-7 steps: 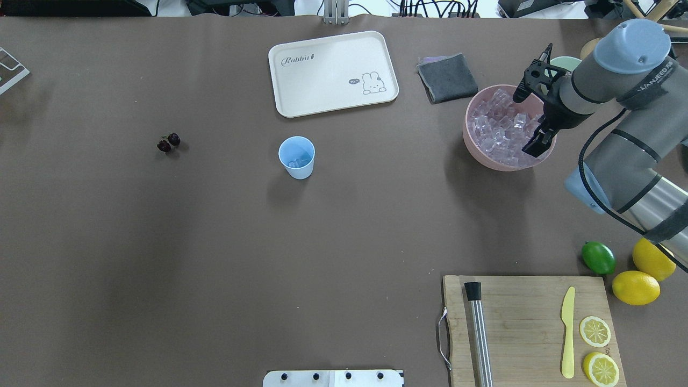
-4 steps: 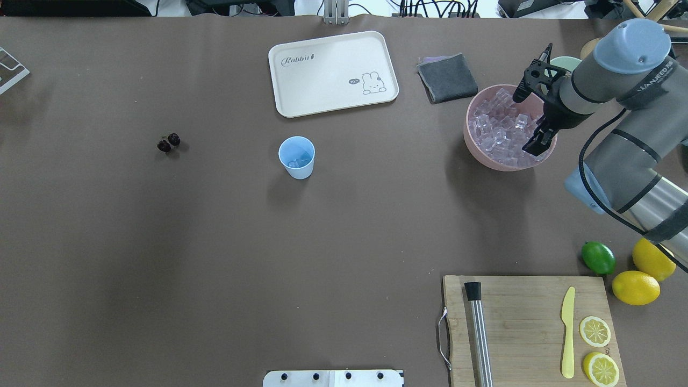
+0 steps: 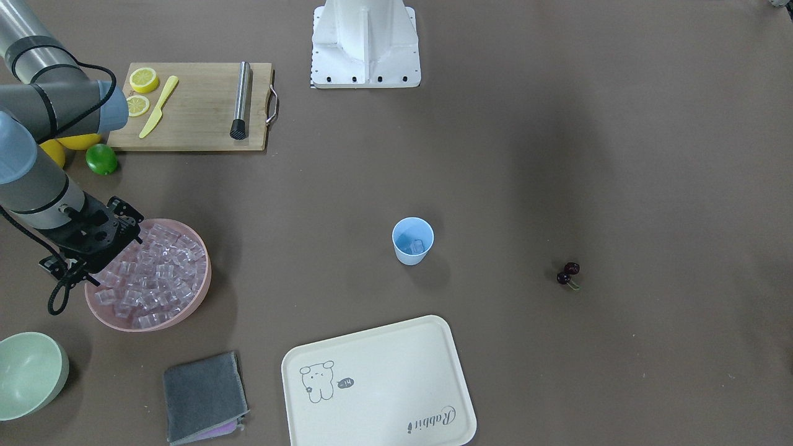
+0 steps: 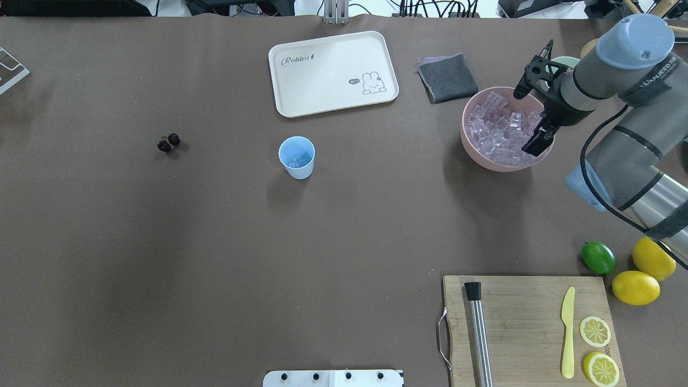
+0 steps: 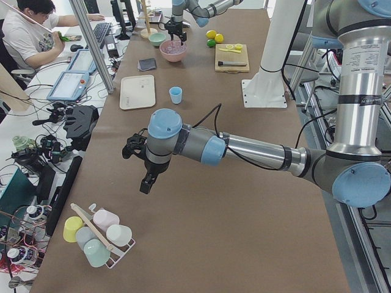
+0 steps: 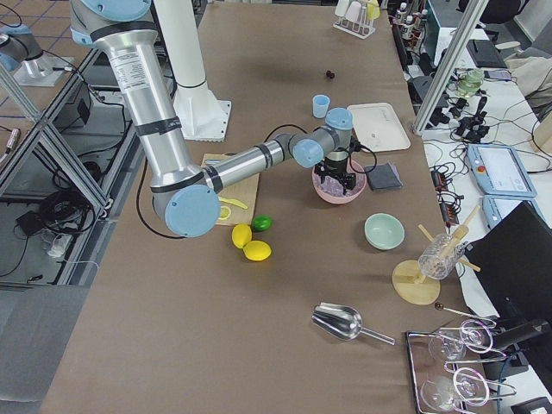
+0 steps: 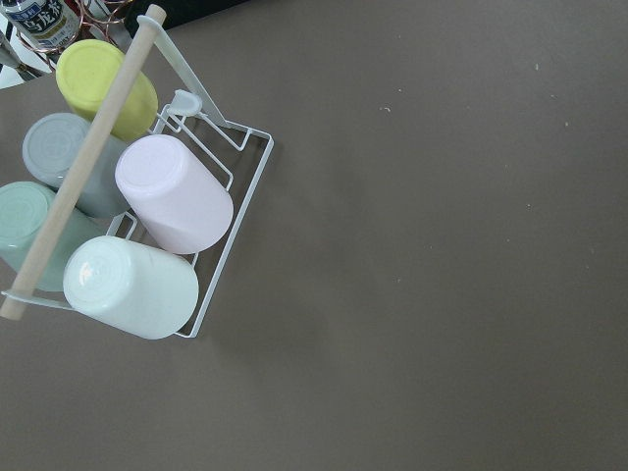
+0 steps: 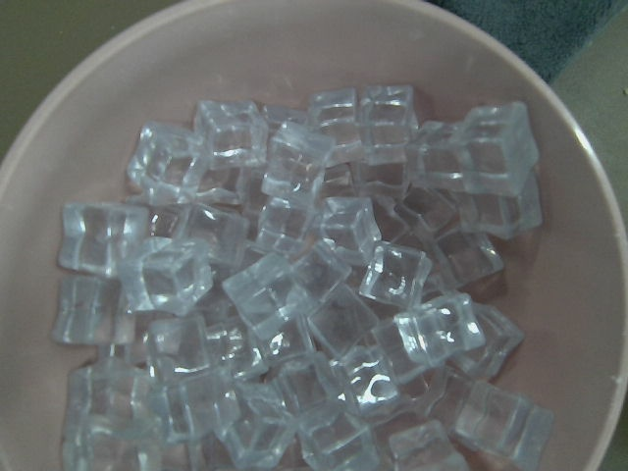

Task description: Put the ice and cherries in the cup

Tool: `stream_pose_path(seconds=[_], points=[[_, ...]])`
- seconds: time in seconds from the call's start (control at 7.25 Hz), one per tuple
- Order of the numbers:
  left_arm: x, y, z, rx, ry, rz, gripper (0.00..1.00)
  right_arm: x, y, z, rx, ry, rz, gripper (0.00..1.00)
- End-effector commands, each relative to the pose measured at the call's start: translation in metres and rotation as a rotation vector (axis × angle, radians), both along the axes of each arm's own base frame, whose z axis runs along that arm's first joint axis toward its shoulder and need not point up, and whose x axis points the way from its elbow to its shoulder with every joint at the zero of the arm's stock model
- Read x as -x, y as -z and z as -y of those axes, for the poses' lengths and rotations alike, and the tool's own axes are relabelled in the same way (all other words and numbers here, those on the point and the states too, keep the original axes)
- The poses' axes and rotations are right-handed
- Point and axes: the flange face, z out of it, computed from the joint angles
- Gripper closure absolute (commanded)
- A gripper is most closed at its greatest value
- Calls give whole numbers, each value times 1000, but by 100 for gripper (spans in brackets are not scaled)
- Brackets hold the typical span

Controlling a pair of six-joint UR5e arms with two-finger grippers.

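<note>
Jaws spread over clear glassy ice cubes (image 4: 497, 126) in a pink bowl (image 4: 473, 155), the right gripper (image 4: 529, 119) risks pinching off-centre — squirting one out.

The pink bowl (image 8: 581, 314) runs off the right wrist view's edges, cutting off some ice (image 8: 345, 228)

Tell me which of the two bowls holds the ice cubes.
The pink bowl: it is heaped with clear ice cubes, while the mint-green bowl beside it is empty.
</note>
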Motion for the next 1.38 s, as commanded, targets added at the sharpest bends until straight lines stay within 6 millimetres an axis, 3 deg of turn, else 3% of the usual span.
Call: stream_pose_path(seconds=[0.0, 0.41, 0.55, 1.24], points=[[0, 0, 0, -1, 0, 0, 2, -4, 2, 3, -1, -1, -1, 1], [0, 0, 0, -1, 0, 0, 2, -2, 0, 2, -1, 5, -4, 1], [0, 0, 0, -1, 0, 0, 2, 8, 6, 1, -14, 15, -6, 1], [2, 1, -1, -6, 1, 1, 2, 5, 6, 2, -42, 38, -10, 1]])
